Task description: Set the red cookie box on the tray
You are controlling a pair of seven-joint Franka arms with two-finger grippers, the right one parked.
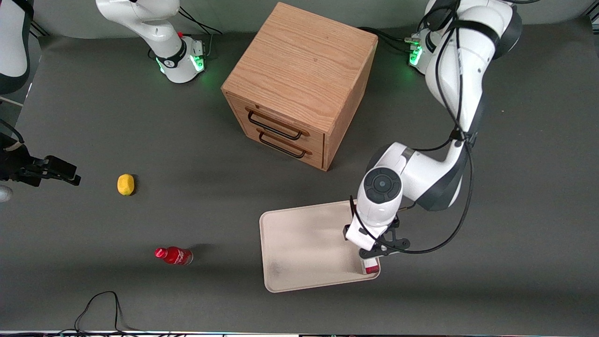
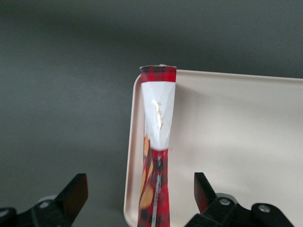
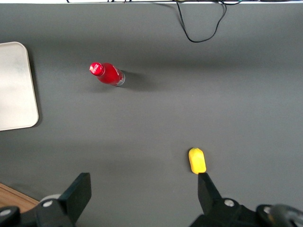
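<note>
**A:** Where is the red cookie box (image 2: 156, 156)?

**B:** It stands on one narrow edge on the tray (image 1: 299, 243), right along the tray's rim on the working arm's side. One end sits by the tray corner nearest the front camera. From the front only that end shows as a small red patch (image 1: 372, 267) under the arm.

**A:** Which way does its long axis run?

**B:** Along that rim, flat to the tray floor. The wrist view looks down its upward narrow side: red plaid cardboard with a glossy white strip in the middle.

**A:** And the claw (image 1: 374, 255)?

**B:** It hangs just above the box with its jaws spread wide. The two black fingertips (image 2: 75, 191) stand on either side of the box, neither touching it.

**A:** Count the things.

**B:** One cookie box and one tray. One small red bottle (image 1: 174, 255) stands upright toward the parked arm's end of the bench (image 1: 140, 140). One yellow, rounded lump (image 1: 125, 184) lies farther from the front camera than the bottle. One wooden cabinet (image 1: 299, 84) has two drawers, each with a dark wire handle.

**A:** Textures?

**B:** The tray is pale pinkish-white and smooth, with rounded corners, a low rim and a dark smudge (image 1: 276, 267) near one corner. The cabinet is grained oak. The bench is matte dark grey.
</note>
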